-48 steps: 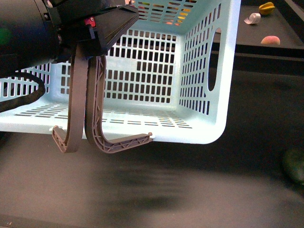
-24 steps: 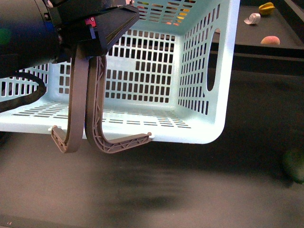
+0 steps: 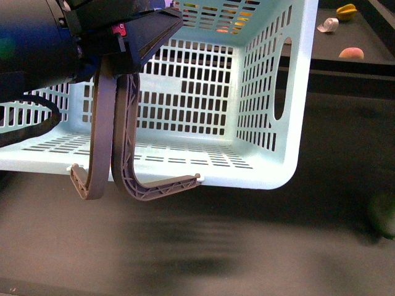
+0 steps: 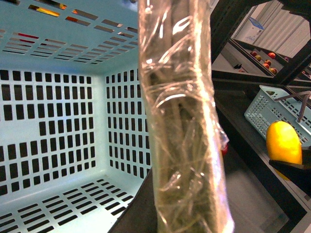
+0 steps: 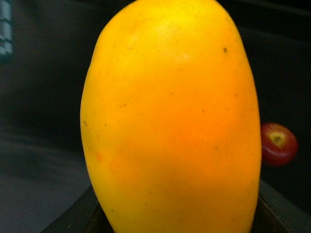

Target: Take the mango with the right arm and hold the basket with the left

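Note:
The pale blue slotted basket (image 3: 265, 92) hangs off the table, tilted, with its two brown handles (image 3: 154, 188) drawn up together in front of it. My left gripper (image 3: 148, 34), black, at the upper left, is shut on the basket's handles. The left wrist view shows the basket's inside (image 4: 58, 121) and a brown bar wrapped in clear film (image 4: 180, 121) close to the lens. The yellow-orange mango (image 5: 170, 126) fills the right wrist view, and my right gripper (image 5: 175, 224) is shut on it. The mango also shows in the left wrist view (image 4: 283, 143), beside the basket.
A dark shelf at the back right holds a yellow star-shaped fruit (image 3: 346, 10), a white object (image 3: 328, 24) and a peach-coloured fruit (image 3: 351, 53). A dark green fruit (image 3: 384, 213) lies at the right edge. A red apple (image 5: 278, 143) lies behind the mango. A second blue basket (image 4: 277, 109) stands further off.
The basket has shifted slightly to the right and a little lower in the front view, with its handles moving along. The left arm stays on its handles.

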{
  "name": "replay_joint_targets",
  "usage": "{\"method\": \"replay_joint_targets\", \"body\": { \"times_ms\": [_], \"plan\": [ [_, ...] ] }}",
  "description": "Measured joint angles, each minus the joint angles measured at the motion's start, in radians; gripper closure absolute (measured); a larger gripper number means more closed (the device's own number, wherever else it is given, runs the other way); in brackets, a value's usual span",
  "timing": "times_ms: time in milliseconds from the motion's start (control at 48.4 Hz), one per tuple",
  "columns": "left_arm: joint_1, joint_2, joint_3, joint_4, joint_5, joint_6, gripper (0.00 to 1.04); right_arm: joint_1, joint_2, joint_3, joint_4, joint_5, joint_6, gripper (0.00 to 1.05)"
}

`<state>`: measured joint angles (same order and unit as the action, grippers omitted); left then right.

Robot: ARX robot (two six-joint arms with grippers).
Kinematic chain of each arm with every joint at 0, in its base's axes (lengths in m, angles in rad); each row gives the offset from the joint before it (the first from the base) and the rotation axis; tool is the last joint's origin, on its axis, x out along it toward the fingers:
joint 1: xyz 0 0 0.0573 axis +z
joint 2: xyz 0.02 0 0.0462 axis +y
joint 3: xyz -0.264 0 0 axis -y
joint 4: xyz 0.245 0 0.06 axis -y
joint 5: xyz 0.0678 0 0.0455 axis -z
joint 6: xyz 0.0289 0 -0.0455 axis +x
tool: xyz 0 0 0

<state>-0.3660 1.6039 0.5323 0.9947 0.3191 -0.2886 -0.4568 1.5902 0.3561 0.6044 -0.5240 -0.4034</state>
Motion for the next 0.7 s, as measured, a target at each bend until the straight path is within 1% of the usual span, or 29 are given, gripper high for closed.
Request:
{"method": "replay_joint_targets", "body": {
  "times_ms": [62, 145, 165, 227, 310, 455, 496, 599, 702],
  "plan": [
    [0.0, 0.0, 0.0, 0.0, 0.0, 0.0, 0.96, 0.065, -0.087, -0.018, -0.025, 0.019, 0.063, 0.48],
    [0.0, 0.0, 0.0, 0.0, -0.001, 0.0, 0.96, 0.13, -0.171, -0.021, -0.061, 0.045, 0.118, 0.48],
    [0.0, 0.0, 0.0, 0.0, -0.001, 0.001, 0.96, 0.169, -0.217, -0.019, -0.079, 0.066, 0.142, 0.48],
    [0.0, 0.0, 0.0, 0.0, -0.002, 0.0, 0.96, 0.244, -0.293, -0.007, -0.106, 0.107, 0.201, 0.48],
    [0.0, 0.0, 0.0, 0.0, -0.002, 0.0, 0.96, 0.354, -0.359, 0.021, -0.113, 0.172, 0.274, 0.48],
    [0.0, 0.0, 0.0, 0.0, -0.002, 0.0, 0.96, 0.468, -0.37, 0.058, -0.094, 0.243, 0.338, 0.48],
    [0.0, 0.0, 0.0, 0.0, -0.002, 0.0, 0.96, 0.521, -0.364, 0.073, -0.081, 0.278, 0.366, 0.48],
    [0.0, 0.0, 0.0, 0.0, -0.001, 0.0, 0.96, 0.622, -0.325, 0.1, -0.05, 0.34, 0.409, 0.48],
    [-0.001, 0.0, 0.0, 0.0, 0.0, 0.0, 0.96, 0.684, -0.273, 0.119, -0.023, 0.382, 0.439, 0.48]
  ]
}}
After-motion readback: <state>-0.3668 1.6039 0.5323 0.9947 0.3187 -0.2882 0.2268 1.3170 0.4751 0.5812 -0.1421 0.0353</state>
